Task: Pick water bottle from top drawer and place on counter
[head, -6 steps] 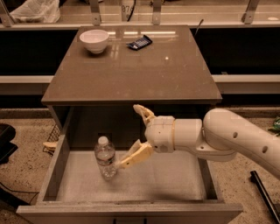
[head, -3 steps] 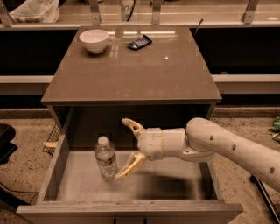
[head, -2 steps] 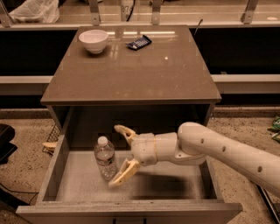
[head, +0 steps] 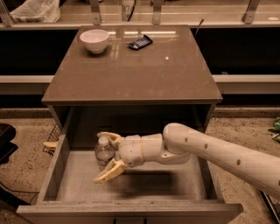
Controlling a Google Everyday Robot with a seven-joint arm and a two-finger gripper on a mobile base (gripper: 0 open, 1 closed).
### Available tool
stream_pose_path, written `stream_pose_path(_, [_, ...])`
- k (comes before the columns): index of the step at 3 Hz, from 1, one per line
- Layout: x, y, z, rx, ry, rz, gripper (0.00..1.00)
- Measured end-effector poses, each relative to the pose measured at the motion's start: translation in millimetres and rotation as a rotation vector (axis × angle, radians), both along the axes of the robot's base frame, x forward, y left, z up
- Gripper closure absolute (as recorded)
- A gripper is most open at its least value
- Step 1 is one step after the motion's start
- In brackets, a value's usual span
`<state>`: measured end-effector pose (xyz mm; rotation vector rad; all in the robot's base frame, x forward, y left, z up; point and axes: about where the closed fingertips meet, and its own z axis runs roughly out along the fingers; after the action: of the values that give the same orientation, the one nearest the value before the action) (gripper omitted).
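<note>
The water bottle (head: 105, 152), clear with a white cap, stands upright at the left of the open top drawer (head: 175, 183). My gripper (head: 97, 156) reaches into the drawer from the right on a white arm. It is open, with one fingertip (head: 101, 134) behind the bottle and the other (head: 98, 178) in front of it, so the bottle stands between them. The glossy brown counter (head: 144, 74) is the cabinet top above the drawer.
A white bowl (head: 94, 40) and a dark blue packet (head: 140, 42) lie at the back of the counter. A shelf with a plastic bag (head: 33, 11) runs behind. A black object (head: 5, 140) sits on the floor at the left.
My gripper has moved left across the drawer, from beside the bottle to straddling it. The bottle has stayed in place.
</note>
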<state>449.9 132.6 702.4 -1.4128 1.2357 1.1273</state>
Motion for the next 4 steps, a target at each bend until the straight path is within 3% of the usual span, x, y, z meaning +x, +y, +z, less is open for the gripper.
stream_pose_path(3, [-3.1, 5.8, 0.7, 0.003, 0.000, 0.013, 0.87])
stream_pose_path(4, [-4.3, 7.7, 1.5, 0.004, 0.002, 0.018, 1.00])
